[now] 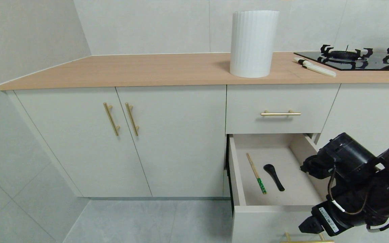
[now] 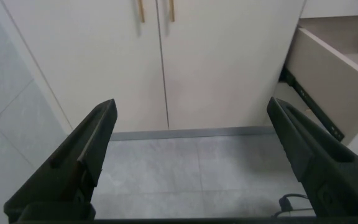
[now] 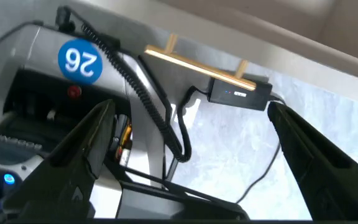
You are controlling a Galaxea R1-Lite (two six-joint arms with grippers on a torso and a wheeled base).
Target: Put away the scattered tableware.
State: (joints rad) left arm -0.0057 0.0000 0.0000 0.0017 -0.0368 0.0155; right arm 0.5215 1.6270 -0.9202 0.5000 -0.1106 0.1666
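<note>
Above the open lower drawer with pale walls and a flat front [image 1: 236, 172] runs the light wooden countertop [image 1: 130, 69], the largest surface in the work area. The drawer is pulled well out, and its interior is accessible from above.

On the countertop, directly above the drawer, stands a tall white ribbed cylindrical container [image 1: 253, 44], upright. Above the drawer and toward the robot's right is a black glass gas hob with cast burner supports [image 1: 366, 60].

Right gripper [image 3: 189, 106]: positioned at the drawer front, near the brass bar handle [image 3: 201, 65]. Its jaws are spread wide and grip nothing.

Left gripper [image 2: 191, 102]: positioned to the robot's left of the drawer, low above the floor. Its jaws are likewise spread wide and grip nothing.

A pale, elongated utensil with a dark band [image 1: 314, 67] lies on the countertop above the drawer, just beside the hob edge. Its exact type cannot be determined.

Inside the drawer lie a pair of wooden chopsticks with green ends [image 1: 256, 173] and, just beside them, a short black spoon [image 1: 274, 175]. The two are apart, not touching.

Status, as a judgement: two items are stowed. The pale utensil is not yet put away, and the drawer is not yet closed. The task appears largely complete.
</note>
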